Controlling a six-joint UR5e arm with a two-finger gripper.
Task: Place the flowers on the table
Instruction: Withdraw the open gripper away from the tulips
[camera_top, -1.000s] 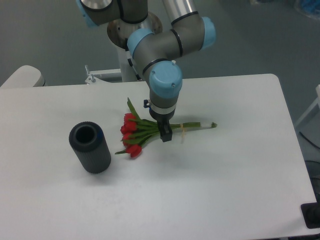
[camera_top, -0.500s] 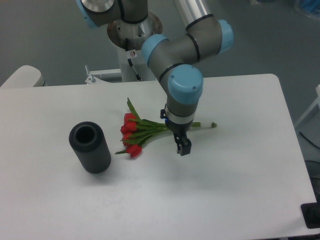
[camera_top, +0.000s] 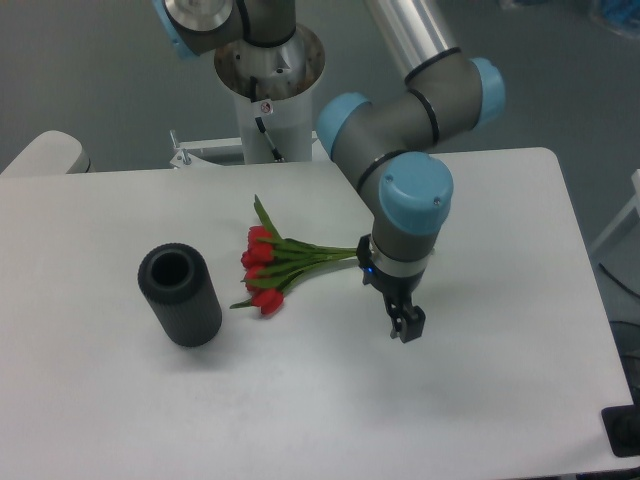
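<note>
Table: white top, smooth, matt. Flowers: red heads and green stems and leaves, dull finish; real or artificial cannot be told. Cylinder: dark grey, ribbed wall, matt, rubber-like look. Arm: smooth grey shells with glossy light-blue plastic caps; polished silver metal tube above. Gripper: black, matt

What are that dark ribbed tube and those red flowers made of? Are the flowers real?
The dark grey ribbed cylinder looks like matt rubber or foam: dull, no shine, fine ridges around it. The red tulip-like flowers have evenly bright heads and stiff green stems, perhaps plastic or fabric, though the picture cannot settle that.
</note>
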